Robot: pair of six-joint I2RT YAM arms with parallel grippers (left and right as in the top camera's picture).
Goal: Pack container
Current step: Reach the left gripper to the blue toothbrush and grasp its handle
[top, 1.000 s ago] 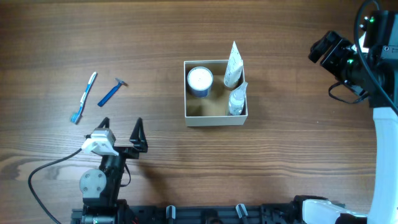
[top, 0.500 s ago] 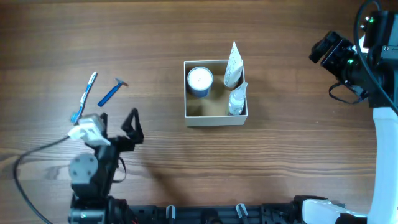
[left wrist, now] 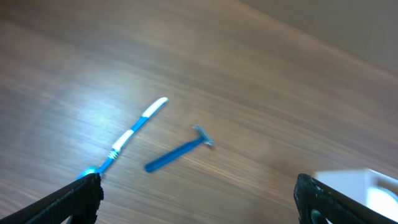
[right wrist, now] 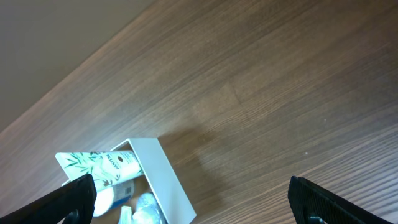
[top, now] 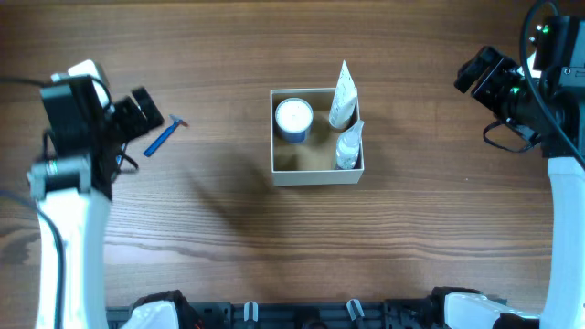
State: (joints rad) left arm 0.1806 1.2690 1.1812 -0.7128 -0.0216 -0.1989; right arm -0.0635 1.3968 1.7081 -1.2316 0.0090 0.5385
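The container, a square white-walled box with a tan inside, sits mid-table. It holds a white-lidded blue jar, a white tube and a second small tube. A blue razor lies at the far left. The blue and white toothbrush lies beside the razor in the left wrist view; in the overhead view my left arm mostly hides it. My left gripper hovers open and empty over them. My right gripper is open and empty, right of the container.
Brown wooden tabletop all round. A corner of the container shows at the right edge of the left wrist view. The right arm's cables hang at the far right.
My left arm has swung from the table's front edge up to the far left, over the toothbrush and beside the razor. The right arm and the container have not moved.
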